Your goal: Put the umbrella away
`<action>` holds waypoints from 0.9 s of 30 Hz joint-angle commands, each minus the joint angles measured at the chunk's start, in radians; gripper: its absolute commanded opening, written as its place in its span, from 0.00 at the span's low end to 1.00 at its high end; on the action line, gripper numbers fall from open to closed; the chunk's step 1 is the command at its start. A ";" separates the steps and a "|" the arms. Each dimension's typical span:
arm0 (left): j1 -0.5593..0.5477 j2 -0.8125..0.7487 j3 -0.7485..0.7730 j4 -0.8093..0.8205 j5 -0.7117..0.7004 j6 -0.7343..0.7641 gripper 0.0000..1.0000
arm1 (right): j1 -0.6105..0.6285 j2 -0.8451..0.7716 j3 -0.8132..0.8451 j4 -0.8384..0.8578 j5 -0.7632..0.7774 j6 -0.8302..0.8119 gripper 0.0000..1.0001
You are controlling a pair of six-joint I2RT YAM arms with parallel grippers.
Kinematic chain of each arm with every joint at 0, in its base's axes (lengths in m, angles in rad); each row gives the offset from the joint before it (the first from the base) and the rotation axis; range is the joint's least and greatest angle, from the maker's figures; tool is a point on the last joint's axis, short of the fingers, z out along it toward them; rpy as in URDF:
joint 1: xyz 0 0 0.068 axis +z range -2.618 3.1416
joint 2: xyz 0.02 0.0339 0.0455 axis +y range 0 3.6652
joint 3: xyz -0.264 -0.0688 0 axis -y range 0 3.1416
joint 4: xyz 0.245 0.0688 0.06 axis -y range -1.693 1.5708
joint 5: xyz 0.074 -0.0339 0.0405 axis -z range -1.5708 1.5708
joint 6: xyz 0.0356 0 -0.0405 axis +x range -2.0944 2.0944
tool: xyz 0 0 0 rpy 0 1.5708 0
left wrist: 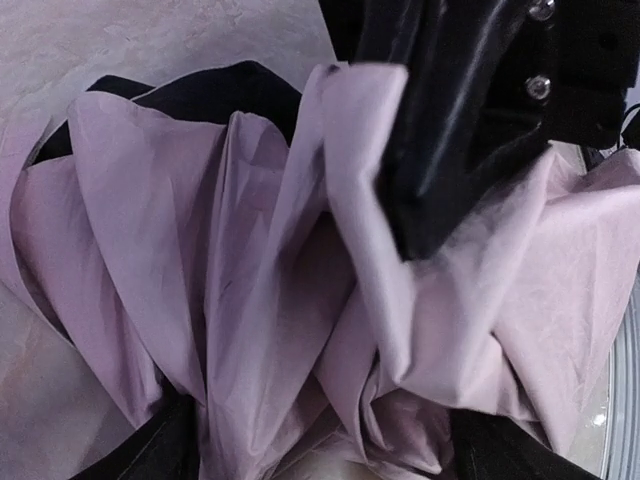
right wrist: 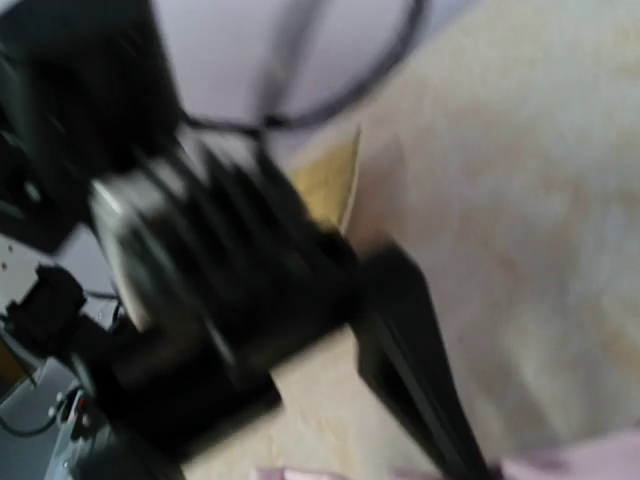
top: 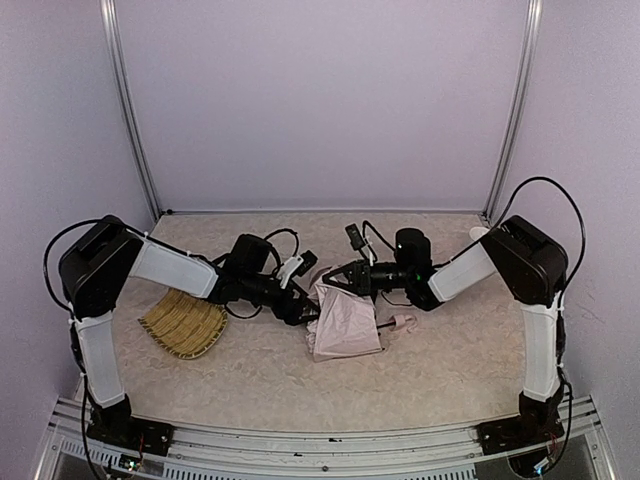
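We have the umbrella (top: 345,322) lying collapsed in the middle of the worktop (top: 450,370), its pink canopy bunched and its small handle (top: 403,322) pointing toward the right arm. The left tool (top: 308,312) sits at the canopy's left edge with its fingers (left wrist: 150,452) spread wide around loose folds, gripping nothing. The right tool (top: 336,282) is closed at the canopy's far edge, and its blurred wrist view leaves us unsure whether it pinches fabric. We judge that the left tool should gather several pleats at once before closing, so the canopy wraps snugly about the shaft. The worktop is a pale mottled sheet; a woven tray (top: 185,323) lies to the left, with plain lilac walls (top: 320,100) around.
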 commanded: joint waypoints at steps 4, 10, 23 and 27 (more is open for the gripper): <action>-0.037 0.027 0.004 0.216 0.161 -0.117 0.85 | 0.021 -0.003 -0.015 0.100 0.073 0.038 0.00; 0.032 -0.043 -0.095 0.238 0.055 -0.122 0.79 | 0.019 -0.025 -0.039 0.111 0.051 0.016 0.00; 0.019 -0.168 -0.214 0.460 0.183 -0.221 0.86 | 0.018 -0.044 -0.026 0.063 0.065 -0.024 0.00; -0.035 -0.058 -0.124 0.379 0.172 -0.220 0.87 | 0.018 -0.045 -0.015 0.062 0.065 -0.024 0.00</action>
